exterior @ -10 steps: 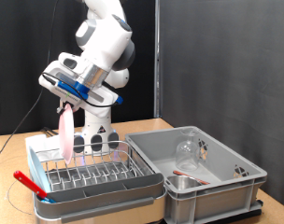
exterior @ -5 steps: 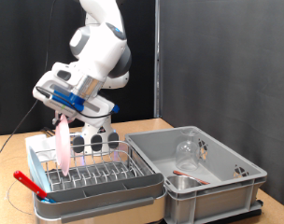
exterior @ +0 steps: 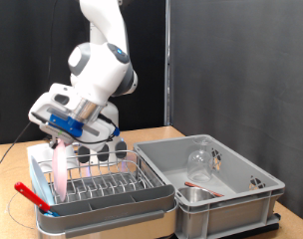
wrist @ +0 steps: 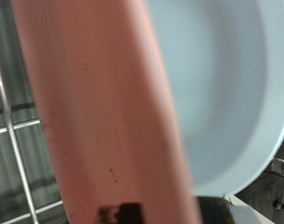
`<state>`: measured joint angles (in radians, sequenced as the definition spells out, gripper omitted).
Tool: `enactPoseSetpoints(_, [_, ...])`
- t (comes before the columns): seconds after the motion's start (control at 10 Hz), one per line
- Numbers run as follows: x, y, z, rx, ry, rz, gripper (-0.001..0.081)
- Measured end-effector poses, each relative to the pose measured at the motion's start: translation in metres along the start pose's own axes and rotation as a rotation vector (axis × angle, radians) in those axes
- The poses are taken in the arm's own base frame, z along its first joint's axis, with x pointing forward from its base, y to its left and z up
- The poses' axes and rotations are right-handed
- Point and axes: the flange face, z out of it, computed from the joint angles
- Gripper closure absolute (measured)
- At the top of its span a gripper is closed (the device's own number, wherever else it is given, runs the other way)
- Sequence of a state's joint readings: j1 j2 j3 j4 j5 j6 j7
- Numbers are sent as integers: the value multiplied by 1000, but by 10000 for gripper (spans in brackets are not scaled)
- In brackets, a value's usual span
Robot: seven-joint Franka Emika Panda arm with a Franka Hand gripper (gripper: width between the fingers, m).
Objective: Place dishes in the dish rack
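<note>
My gripper (exterior: 62, 137) is shut on the round pink plate (exterior: 59, 165) and holds it on edge, low over the end of the chrome wire dish rack (exterior: 107, 186) at the exterior view's left. The plate's lower edge is down among the prongs. In the wrist view the pink plate (wrist: 105, 112) fills the middle, with rack wires (wrist: 11, 131) and the pale blue plate (wrist: 226, 84) beside it. The clear glass (exterior: 199, 159) stands in the grey tub (exterior: 241, 194). The steel bowl (exterior: 195, 195) sits at the tub's front. A thin red utensil (exterior: 30, 193) lies at the rack's front left corner.
The large grey plastic tub stands to the exterior view's right of the rack, touching it. Grey utensil cups (exterior: 107, 149) stand at the rack's front. The robot's base is behind the rack. A black curtain hangs behind the table.
The arm has swung down and towards the exterior view's left. The pink plate has dropped from above the rack to down among its prongs.
</note>
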<state>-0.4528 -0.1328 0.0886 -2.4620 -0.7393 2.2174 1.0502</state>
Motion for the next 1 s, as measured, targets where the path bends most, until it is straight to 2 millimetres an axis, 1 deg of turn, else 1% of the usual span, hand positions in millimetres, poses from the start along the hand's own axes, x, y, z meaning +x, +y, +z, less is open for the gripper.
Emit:
enactPoseSetpoints(0.3, [-5,-9,17,16,-20,-17,765])
enactPoseSetpoints(0.5, [-10,-12,23,25,-24,-28,765])
enactPoseSetpoints(0.8, [-9,-11,24,25,-26,-25,765])
enactPoseSetpoints(1.0, [-15,-9,35,10,-52,-27,753])
